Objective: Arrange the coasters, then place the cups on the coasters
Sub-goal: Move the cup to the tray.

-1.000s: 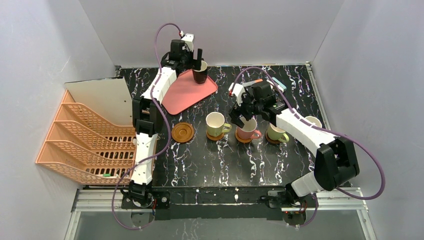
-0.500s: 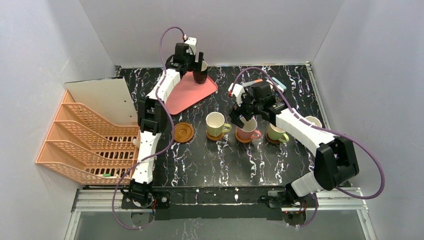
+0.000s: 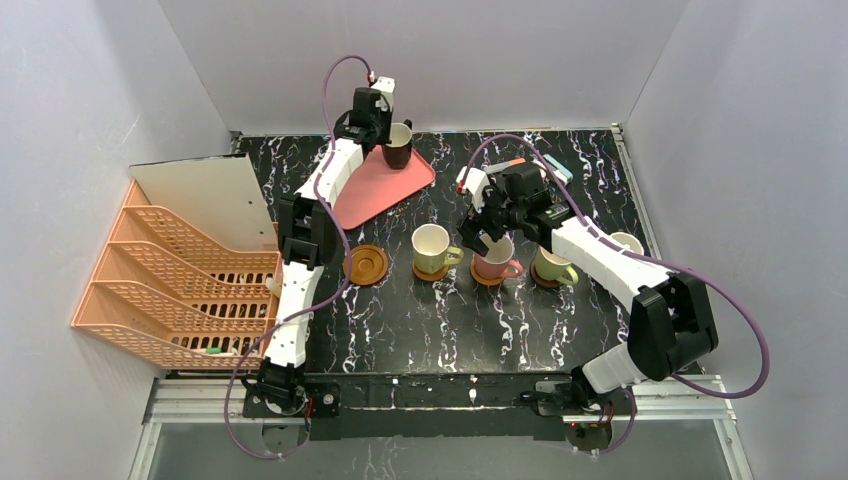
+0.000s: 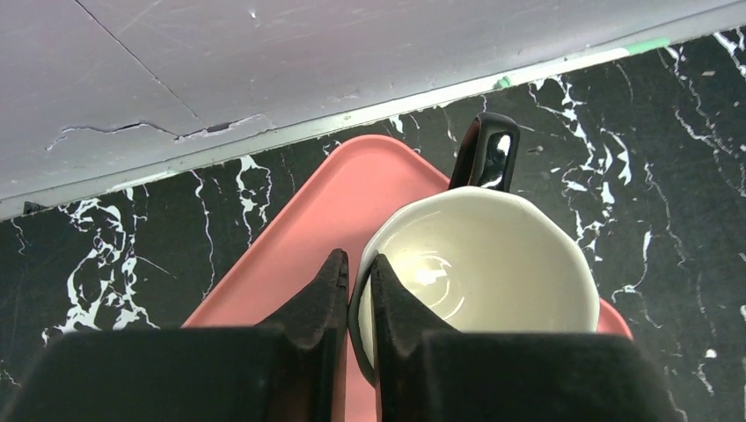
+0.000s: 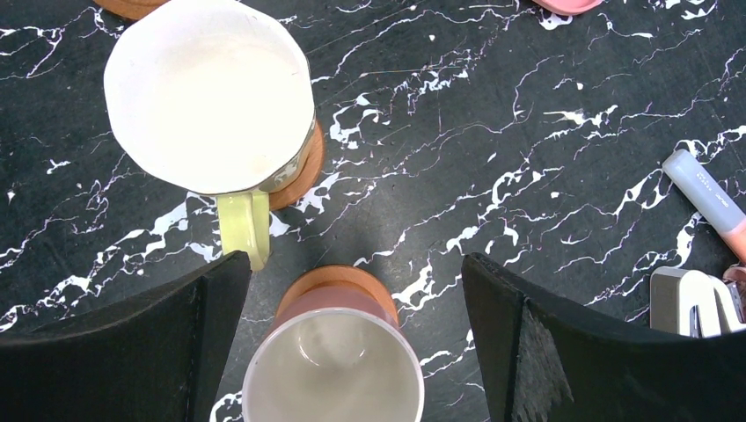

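Note:
At the back, a dark brown cup [image 4: 493,264] with a cream inside stands on the pink tray [image 4: 290,246]. My left gripper [image 4: 356,264] is shut on its near rim, one finger inside and one outside. My right gripper [image 5: 354,264] hangs open over the pink cup [image 5: 334,369], which sits on a coaster [image 5: 339,280]. The yellow-green cup [image 5: 207,92] rests on its own coaster [image 5: 303,176]. In the top view a green cup [image 3: 553,265] stands on a coaster. A pale cup [image 3: 630,241] shows partly behind the right arm. One bare coaster [image 3: 367,264] lies at the left of the row.
An orange tiered rack [image 3: 170,280] fills the left side. A marker [image 5: 704,189] and a white object [image 5: 695,303] lie at the back right, near the right gripper. Grey walls close in the table on three sides.
My left gripper has closed on the dark brown cup's rim after sliding a little further onto it. The right arm and the row of cups have not moved.

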Robot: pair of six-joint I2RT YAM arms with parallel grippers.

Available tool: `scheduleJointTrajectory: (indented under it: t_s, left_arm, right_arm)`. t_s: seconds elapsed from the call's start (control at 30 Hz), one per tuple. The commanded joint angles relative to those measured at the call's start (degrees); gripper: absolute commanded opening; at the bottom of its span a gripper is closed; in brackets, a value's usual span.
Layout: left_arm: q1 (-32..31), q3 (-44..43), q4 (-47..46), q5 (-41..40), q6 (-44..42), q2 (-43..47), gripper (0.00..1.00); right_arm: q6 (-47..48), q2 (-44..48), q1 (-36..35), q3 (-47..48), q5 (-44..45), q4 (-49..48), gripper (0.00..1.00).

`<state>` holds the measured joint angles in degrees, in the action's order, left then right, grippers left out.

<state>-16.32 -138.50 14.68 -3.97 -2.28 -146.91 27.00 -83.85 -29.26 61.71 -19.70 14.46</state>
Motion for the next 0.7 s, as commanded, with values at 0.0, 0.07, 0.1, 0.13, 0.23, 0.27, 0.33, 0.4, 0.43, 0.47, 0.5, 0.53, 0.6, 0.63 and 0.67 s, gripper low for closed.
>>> scheduleJointTrajectory:
  t_s: [0.0, 0.07, 0.1, 0.13, 0.23, 0.27, 0.33, 0.4, 0.43, 0.47, 0.5, 0.53, 0.6, 0.63, 0.67]
  left_arm:
    - [-0.2, 0.3, 2.7, -1.0, 0.1, 3.9, 0.0]
    - [-0.3, 2.0, 3.5, 0.0, 0.4, 5.7, 0.0]
    - [-0.1, 3.1, 4.0, 0.9, 0.4, 7.0, 0.0]
    - [-0.2, 4.6, 4.6, 2.2, 0.2, 9.0, 0.0]
    - [-0.1, 10.7, 4.4, 4.0, -1.3, 13.8, 0.0]
    - [0.0, 12.5, 4.4, 5.3, -2.0, 16.1, 0.0]
    - [0.3, 15.4, 4.7, 6.4, -2.8, 18.9, 0.0]
    - [1.2, 17.0, 5.7, 8.1, -3.1, 20.7, 0.0]
    - [1.8, 17.1, 6.4, 9.0, -3.4, 21.2, 0.0]
    - [2.5, 17.2, 7.1, 10.2, -3.7, 21.6, 0.0]
    - [3.1, 17.2, 7.9, 11.5, -4.3, 21.7, 0.0]
    - [3.6, 17.1, 8.3, 12.9, -4.8, 21.8, 0.0]
    - [4.6, 17.1, 9.2, 13.7, -5.1, 21.7, 0.09]
    - [5.0, 17.0, 9.7, 14.2, -5.2, 21.5, 0.11]
    - [5.4, 17.0, 10.2, 14.7, -5.3, 21.3, 0.14]
  right_arm:
    - [0.3, 0.6, 0.2, -0.3, -1.3, -1.5, 0.99]
    - [0.2, 0.7, 0.2, -0.3, -1.4, -1.4, 0.99]
    - [0.2, 0.8, 0.2, -0.3, -1.6, -1.4, 0.99]
    - [0.2, 0.8, 0.2, -0.3, -1.6, -1.4, 0.99]
    - [0.1, 0.9, 0.2, -0.3, -2.1, -1.5, 0.99]
    - [0.1, 0.9, 0.2, -0.4, -2.2, -1.5, 0.99]
    - [0.1, 0.8, 0.1, -0.3, -2.3, -1.3, 0.99]
    - [0.1, 0.9, 0.1, -0.2, -2.5, -1.2, 0.99]
    - [0.1, 0.9, 0.1, -0.1, -2.6, -1.2, 0.99]
    - [0.0, 1.0, 0.1, -0.2, -2.7, -1.1, 0.99]
    - [0.0, 1.1, 0.1, -0.2, -2.9, -1.1, 0.99]
    - [0.0, 1.1, 0.1, -0.2, -3.0, -1.1, 0.99]
    - [-0.1, 1.2, 0.1, -0.2, -3.1, -1.1, 0.99]
    - [-0.1, 1.3, 0.1, -0.2, -3.1, -1.1, 0.99]
    - [-0.1, 1.3, 0.1, -0.2, -3.1, -1.0, 0.99]
